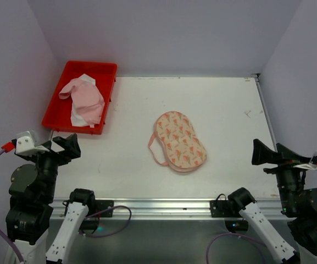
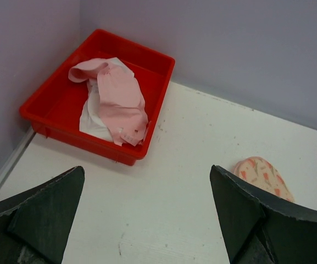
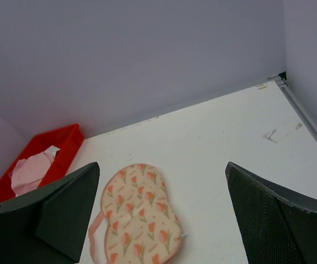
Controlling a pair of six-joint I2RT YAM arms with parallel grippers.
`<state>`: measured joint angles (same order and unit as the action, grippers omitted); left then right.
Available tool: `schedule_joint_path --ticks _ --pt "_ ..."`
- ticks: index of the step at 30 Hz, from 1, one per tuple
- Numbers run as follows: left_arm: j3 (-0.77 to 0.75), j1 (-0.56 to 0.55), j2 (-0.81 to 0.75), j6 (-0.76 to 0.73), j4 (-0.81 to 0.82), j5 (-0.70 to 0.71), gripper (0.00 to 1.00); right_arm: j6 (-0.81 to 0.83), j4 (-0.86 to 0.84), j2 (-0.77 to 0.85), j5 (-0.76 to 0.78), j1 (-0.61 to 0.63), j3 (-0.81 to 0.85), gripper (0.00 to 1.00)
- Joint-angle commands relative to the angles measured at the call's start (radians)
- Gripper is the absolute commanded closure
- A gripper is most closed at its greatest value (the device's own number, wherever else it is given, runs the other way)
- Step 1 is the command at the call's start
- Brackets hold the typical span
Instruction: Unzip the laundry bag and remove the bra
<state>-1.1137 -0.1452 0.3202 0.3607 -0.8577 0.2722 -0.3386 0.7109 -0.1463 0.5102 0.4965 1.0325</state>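
The laundry bag [image 1: 180,141] lies flat in the middle of the white table, cream with orange-pink flowers, a pink edge and a pink loop at its left side. It also shows in the right wrist view [image 3: 138,217] and partly in the left wrist view [image 2: 263,177]. A pale pink garment [image 1: 87,99] lies in the red tray [image 1: 62,78] at the far left. My left gripper [image 1: 65,146] is open and empty at the near left edge. My right gripper [image 1: 265,154] is open and empty at the near right. Both are well apart from the bag.
White cloth [image 2: 92,118] lies under the pink garment in the red tray [image 2: 54,96]. Grey walls close in the table at the back and sides. A metal rail [image 1: 163,206] runs along the near edge.
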Motion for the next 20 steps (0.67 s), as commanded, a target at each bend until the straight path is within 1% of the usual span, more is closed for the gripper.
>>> schedule_joint_path --ticks 1,9,20 --pt "0.048 -0.010 -0.020 0.044 -0.023 0.022 0.00 0.023 -0.004 0.019 0.004 0.001 -0.040 0.01" --pt "0.095 -0.011 -0.038 0.058 -0.007 0.032 0.00 0.039 -0.005 0.007 -0.002 0.001 -0.049 0.01" --pt "0.101 -0.011 -0.041 0.063 0.005 0.039 0.00 0.064 -0.036 -0.006 -0.013 0.001 -0.052 0.01"
